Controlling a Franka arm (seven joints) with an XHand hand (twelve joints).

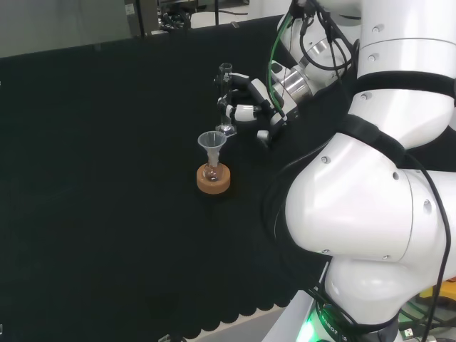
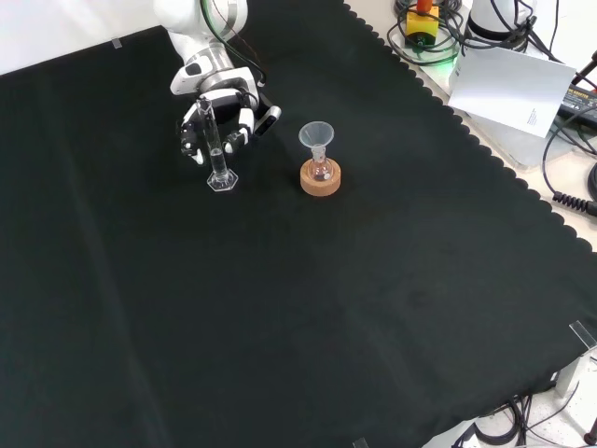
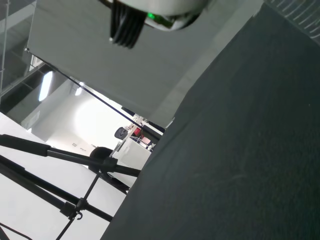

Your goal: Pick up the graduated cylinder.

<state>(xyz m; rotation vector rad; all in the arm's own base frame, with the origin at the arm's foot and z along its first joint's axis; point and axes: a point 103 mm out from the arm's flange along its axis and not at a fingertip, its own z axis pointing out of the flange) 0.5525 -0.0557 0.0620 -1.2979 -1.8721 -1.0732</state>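
Note:
The graduated cylinder is a thin clear tube on a small flat foot, and it stands upright on the black cloth. In the front view the cylinder rises in front of the palm. The black and white hand sits just to its right in the head view, with curled fingers reaching the tube. From the front, the hand comes in from above and its fingers bend round the tube on both sides. The foot looks to be resting on the cloth.
A small round flask with a clear funnel in its neck sits on a cork ring, close in front of the cylinder in the head view. In the front view the cork ring is to the cylinder's right. The cloth's scalloped edge runs at the right.

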